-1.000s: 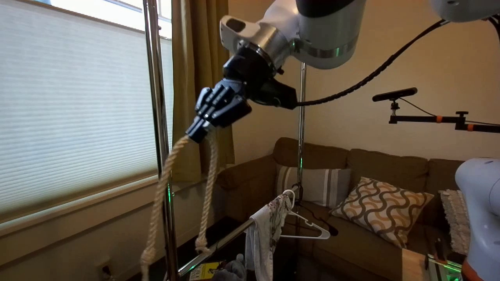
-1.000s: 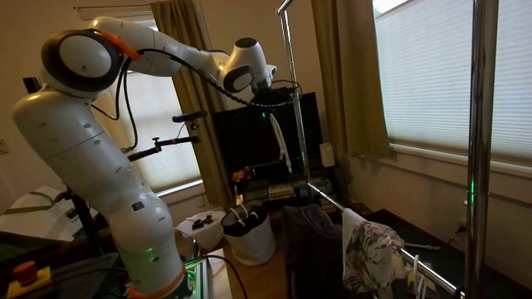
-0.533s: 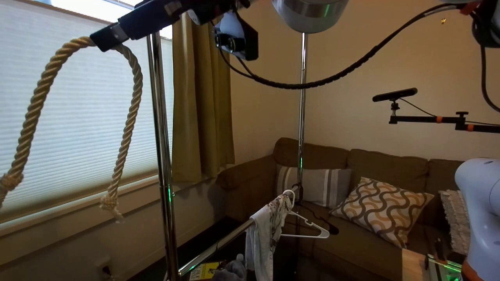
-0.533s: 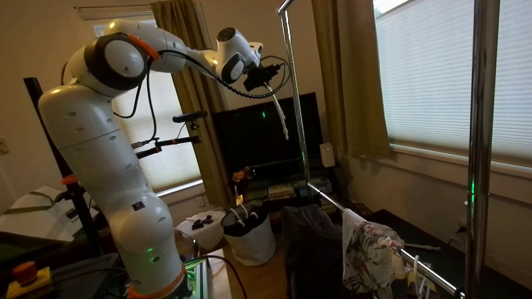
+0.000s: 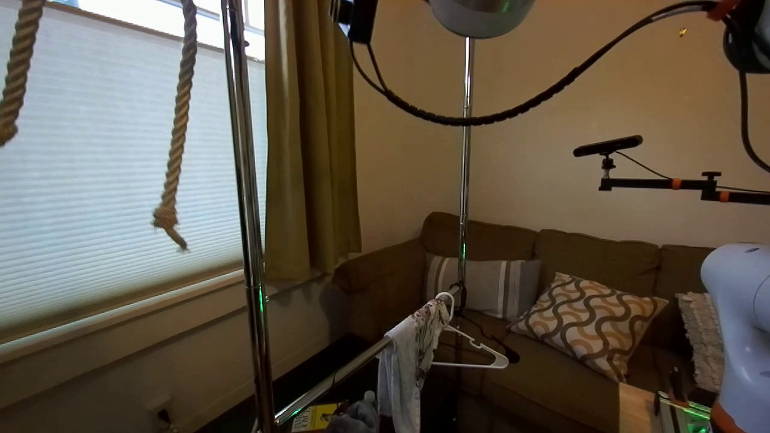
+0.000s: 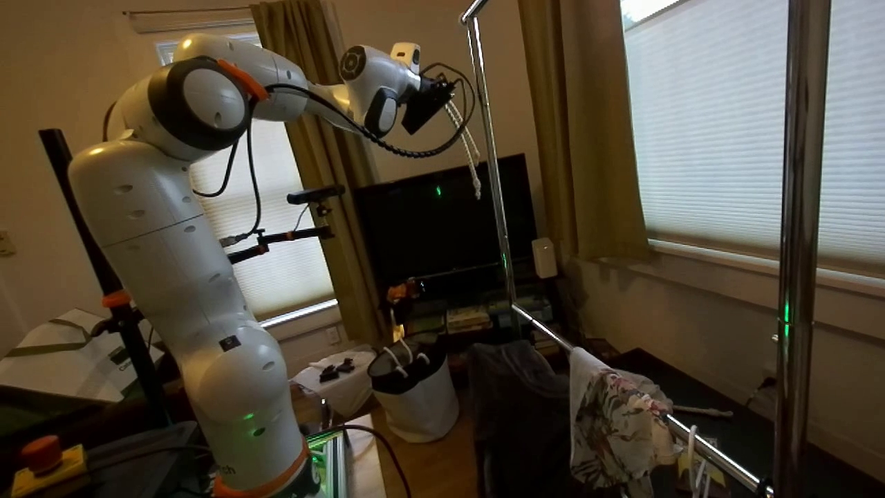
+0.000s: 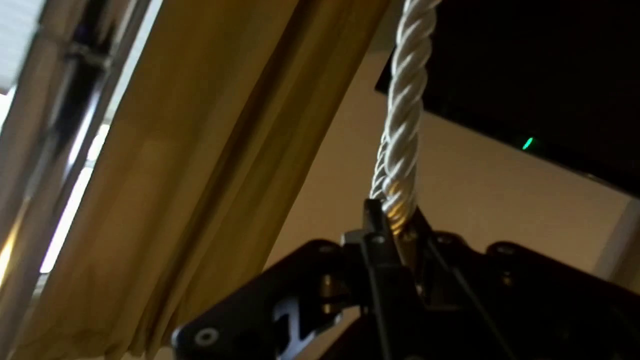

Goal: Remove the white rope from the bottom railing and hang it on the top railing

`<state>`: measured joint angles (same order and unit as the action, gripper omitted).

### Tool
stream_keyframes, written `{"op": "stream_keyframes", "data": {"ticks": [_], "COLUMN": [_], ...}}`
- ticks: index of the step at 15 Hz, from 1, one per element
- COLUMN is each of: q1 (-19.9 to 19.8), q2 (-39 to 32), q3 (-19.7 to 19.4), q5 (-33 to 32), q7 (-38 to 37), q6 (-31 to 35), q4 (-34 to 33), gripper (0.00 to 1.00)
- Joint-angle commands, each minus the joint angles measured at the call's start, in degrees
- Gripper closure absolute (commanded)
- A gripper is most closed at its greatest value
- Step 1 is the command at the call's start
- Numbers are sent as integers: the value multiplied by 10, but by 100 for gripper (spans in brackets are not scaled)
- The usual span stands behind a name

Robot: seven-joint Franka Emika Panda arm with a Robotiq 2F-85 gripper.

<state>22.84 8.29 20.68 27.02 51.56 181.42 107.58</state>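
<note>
My gripper (image 7: pixel 396 214) is shut on the white rope (image 7: pixel 410 90) in the wrist view. Its two strands hang from the fingers. In an exterior view the gripper (image 6: pixel 448 93) is high, beside the rack's far pole, with the rope (image 6: pixel 476 185) drooping below. In an exterior view the gripper is above the frame; only the rope's knotted strands (image 5: pixel 180 120) show, in front of the window blind. The bottom railing (image 5: pixel 331 382) is low, apart from the rope; it also shows in an exterior view (image 6: pixel 543 326). The top railing (image 6: pixel 476 10) shows only as a short end at the top edge.
Tall chrome poles (image 5: pixel 243 180) stand at both rack ends. A floral cloth (image 6: pixel 608 422) and a white hanger (image 5: pixel 475 364) hang on the bottom railing. A curtain (image 7: pixel 200 150) and a television (image 6: pixel 449 228) are behind. A camera boom (image 5: pixel 656 183) reaches in.
The gripper has risen, carrying the rope up, and has tilted from pointing down to pointing more level. In an exterior view it has left through the top. The rack has not moved.
</note>
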Motion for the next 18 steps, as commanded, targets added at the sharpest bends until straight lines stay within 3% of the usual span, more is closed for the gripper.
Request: {"op": "stream_keyframes", "data": {"ticks": [1,2,3,4,5,11,13,18], "q1": [-48,-47,-42,-34,-40,-9,-65,-102], "q2": [18,30,8,9,11,-7,10,3], "q3": [37,10,15,14,11,25,61,109], "q5": [-34,-121,-142,-78,-96,-142,-91,81], "q7": [-45,-118,-137,-72,-90,-72,-40,103], "q6": [112,136,102,120,126,171,236,391], "q4": [14,37,11,8,12,-42,-27,-48], "gripper": [97,97,89,89,97,97,97,97]}}
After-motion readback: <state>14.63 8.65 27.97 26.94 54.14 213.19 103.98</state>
